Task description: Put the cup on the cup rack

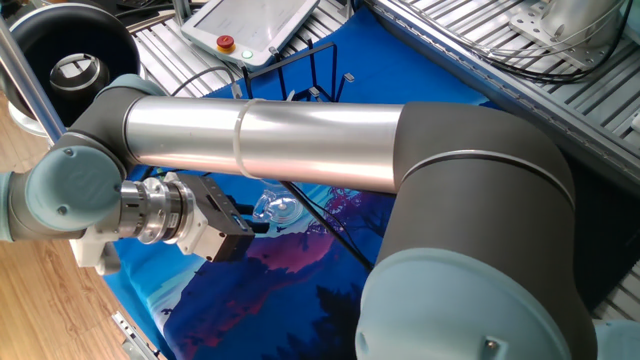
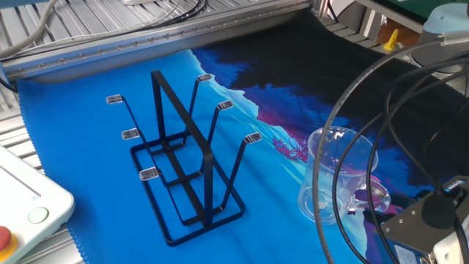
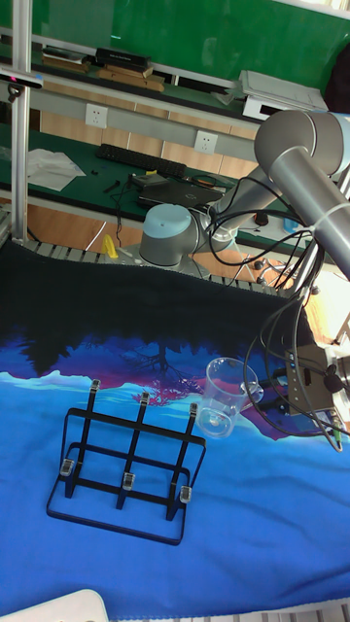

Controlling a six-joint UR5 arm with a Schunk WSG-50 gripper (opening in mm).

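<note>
The cup (image 2: 331,176) is a clear glass mug standing on the blue cloth, its handle (image 2: 372,198) turned toward the arm. My gripper (image 2: 375,207) reaches in from the lower right and its dark fingers are partly open at the handle, partly hidden by cables. The tall fixed view has the cup (image 3: 222,397) just right of the rack, with the gripper (image 3: 268,394) at its handle side. The cup rack (image 2: 183,172) is black wire with upright pegs, left of the cup and apart from it. In one fixed view the arm hides most of the cup (image 1: 274,209) and the rack (image 1: 318,80).
A white teach pendant (image 2: 22,209) lies at the cloth's left edge. Black cables (image 2: 352,110) loop above and around the cup. Grooved aluminium table rails (image 2: 146,29) border the cloth at the back. The arm's big silver link (image 1: 300,145) spans one fixed view.
</note>
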